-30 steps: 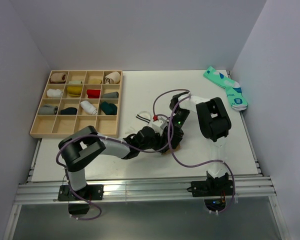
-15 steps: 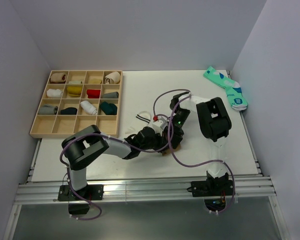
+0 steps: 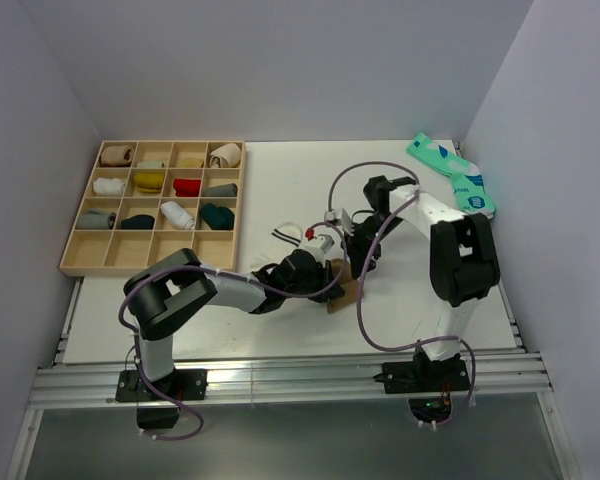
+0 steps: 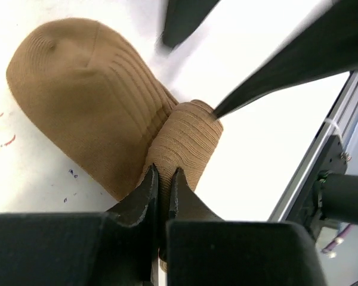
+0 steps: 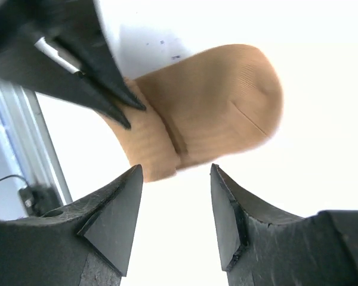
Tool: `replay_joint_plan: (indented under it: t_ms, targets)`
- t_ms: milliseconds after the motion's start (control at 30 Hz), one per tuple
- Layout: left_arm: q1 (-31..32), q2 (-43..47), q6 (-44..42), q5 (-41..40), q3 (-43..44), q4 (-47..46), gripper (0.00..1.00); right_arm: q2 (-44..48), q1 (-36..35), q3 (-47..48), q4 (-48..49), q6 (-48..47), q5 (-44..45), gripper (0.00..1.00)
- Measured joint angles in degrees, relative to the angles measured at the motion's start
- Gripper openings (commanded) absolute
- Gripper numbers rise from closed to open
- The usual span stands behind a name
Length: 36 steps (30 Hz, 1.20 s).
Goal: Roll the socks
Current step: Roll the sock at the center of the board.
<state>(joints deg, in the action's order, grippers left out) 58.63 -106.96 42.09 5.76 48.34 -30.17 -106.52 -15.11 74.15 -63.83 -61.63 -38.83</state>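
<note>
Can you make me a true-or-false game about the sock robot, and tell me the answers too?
1. The left gripper is pinching the tan sock. True.
2. The right gripper is squeezing the tan sock too. False: its jaws are wide open over the sock and hold nothing.
3. The teal socks are inside the wooden tray. False: they lie on the table at its far right corner, and the tray is on the left side.
4. Some compartments of the wooden tray hold rolled socks. True.
5. A white striped sock lies on the table close to the grippers. True.
</note>
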Motion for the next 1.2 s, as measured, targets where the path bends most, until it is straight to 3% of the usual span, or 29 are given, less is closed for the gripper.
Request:
replay_joint_plan:
  t_ms: [233, 633, 833, 1200]
  targets:
    - [-0.9, 0.0, 5.5, 1.3, 2.8, 6.6, 0.00, 10.5, 4.6, -5.3, 3.6, 0.0, -1.6, 0.56]
    - [-7.1, -0.2, 9.9, 13.7, 8.2, 22.4, 0.00, 29.7, 5.3, -24.5, 15.9, -1.1, -1.0, 0.58]
    - [-9.6, -2.0, 10.3, 20.3, 10.9, 27.7, 0.00, 30.2, 0.7, -26.1, 20.2, -1.7, 0.1, 0.59]
    - [-10.8, -5.2, 10.4, 27.4, 14.1, 32.1, 0.00, 32.2, -14.6, -33.2, 28.0, 1.8, 6.5, 0.60]
